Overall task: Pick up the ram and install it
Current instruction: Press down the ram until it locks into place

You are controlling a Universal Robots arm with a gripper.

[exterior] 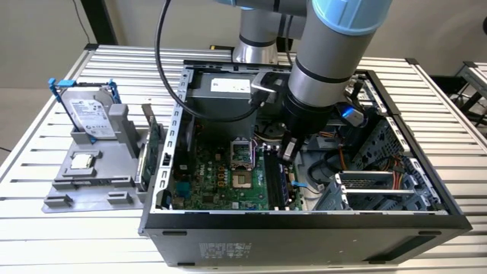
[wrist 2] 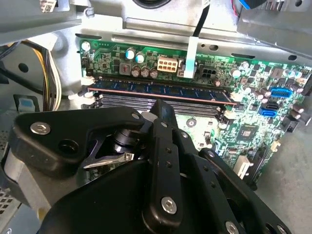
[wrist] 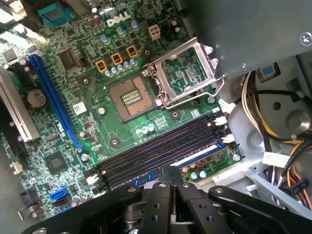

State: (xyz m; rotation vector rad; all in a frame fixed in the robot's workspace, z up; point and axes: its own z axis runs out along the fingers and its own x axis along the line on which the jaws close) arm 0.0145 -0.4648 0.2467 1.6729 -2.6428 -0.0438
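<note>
Black front edge of the open computer case (exterior: 304, 220) is lying nearest the exterior camera, sitting on the slatted desk (exterior: 45, 228). Working from the exterior view's left: a grey parts holder (exterior: 91, 182) is standing beside the case, carrying a hard drive (exterior: 90, 114) upright, a small square silver chip (exterior: 82, 162) flat, and a green circuit card (exterior: 147, 154) on edge next to the case wall.

Inside the case, the green motherboard (exterior: 220, 177) is showing an empty processor socket (wrist: 131, 97) with its retention frame (wrist: 187, 73) flipped open. Just beyond it, toward the exterior view's right, the black memory slots (wrist: 161, 144) are running in a row.

The ram (wrist 2: 161, 91) is sitting lengthwise in the outermost slot, apparently seated or close to it; whether its end latches are closing fully I cannot tell.

The gripper (exterior: 289, 153) is hanging directly over the slots. Its fingers in the first wrist view are looking pressed together, pinching nothing I can make out.

Judgement: pick-up finished, insertion largely done; final seating unconfirmed.
</note>
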